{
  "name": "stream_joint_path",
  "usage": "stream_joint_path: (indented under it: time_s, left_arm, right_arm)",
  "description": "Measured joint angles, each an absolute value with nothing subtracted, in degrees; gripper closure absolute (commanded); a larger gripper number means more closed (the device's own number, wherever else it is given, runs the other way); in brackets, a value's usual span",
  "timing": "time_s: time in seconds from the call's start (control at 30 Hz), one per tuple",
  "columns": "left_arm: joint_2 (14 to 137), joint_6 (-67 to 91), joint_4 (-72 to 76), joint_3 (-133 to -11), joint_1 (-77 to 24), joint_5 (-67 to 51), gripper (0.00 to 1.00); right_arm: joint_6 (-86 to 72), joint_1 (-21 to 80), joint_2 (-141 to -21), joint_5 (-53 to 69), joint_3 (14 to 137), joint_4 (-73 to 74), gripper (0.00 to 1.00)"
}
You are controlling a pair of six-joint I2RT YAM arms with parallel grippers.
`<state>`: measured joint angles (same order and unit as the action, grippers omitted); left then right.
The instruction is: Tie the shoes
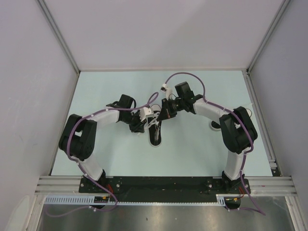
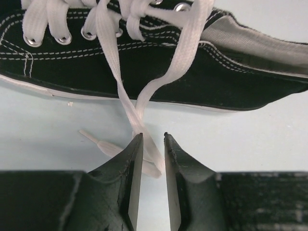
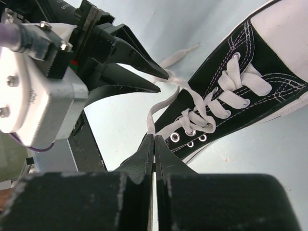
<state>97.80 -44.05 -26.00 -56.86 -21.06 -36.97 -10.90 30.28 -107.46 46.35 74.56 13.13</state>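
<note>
The shoe [image 1: 156, 137] sat near the middle of the pale surface [image 1: 120, 86], directly under the spot where the two arms met, with its length running toward the near edge. The left hand [image 1: 150, 122] reached in from the left and the right hand [image 1: 160, 124] from the right. The right hand hovered low over the shoe's laced part, and the left was low beside the shoe.

In the left wrist view the shoe [image 2: 216, 72] stood on its sole, side-on across the top of the picture, its white sole rim resting on the surface [image 2: 250, 139]. Two strands of the laces [image 2: 187, 53] ran down from the eyelets, crossed just below the sole rim and led into the left hand [image 2: 152, 137]. That hand's fingers [image 2: 134, 159] were drawn close together, and the narrow gap between them held a loose strand, with the hand still closing on it. The shoe itself lay just beyond the fingertips and did not touch them. A loose lace tip rested on the surface to the left of the fingers.

In the right wrist view the shoe [image 3: 250, 62] slanted across the upper right, with its white toe cap in the far corner. The right hand [image 3: 154, 138] was pressed shut, and a strand of the laces [image 3: 231, 91] rose from its tips toward the eyelets close by. The left hand [image 3: 163, 83] hung above and to the left, with another strand running to its tips.
</note>
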Motion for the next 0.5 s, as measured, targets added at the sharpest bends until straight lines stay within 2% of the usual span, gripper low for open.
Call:
stream_joint_path:
  time_s: [0.1,0.27,0.5]
  left_arm:
    - [98.41,-44.07,-25.96,-56.86,-21.06,-36.14,0.76]
    - [98.80,-44.34,-26.02,-56.88,-21.06,-35.66,1.00]
    - [97.73,-44.66,-27.18,-57.19,-21.04,-35.73,1.00]
  right_arm:
    - [-10.90,30.17,-107.46,46.35,74.56,13.13,1.00]
    - [-10.90,30.06,-107.48,46.35,74.56,13.10,1.00]
    - [-10.90,29.89,-107.46,46.35,74.56,13.10,1.00]
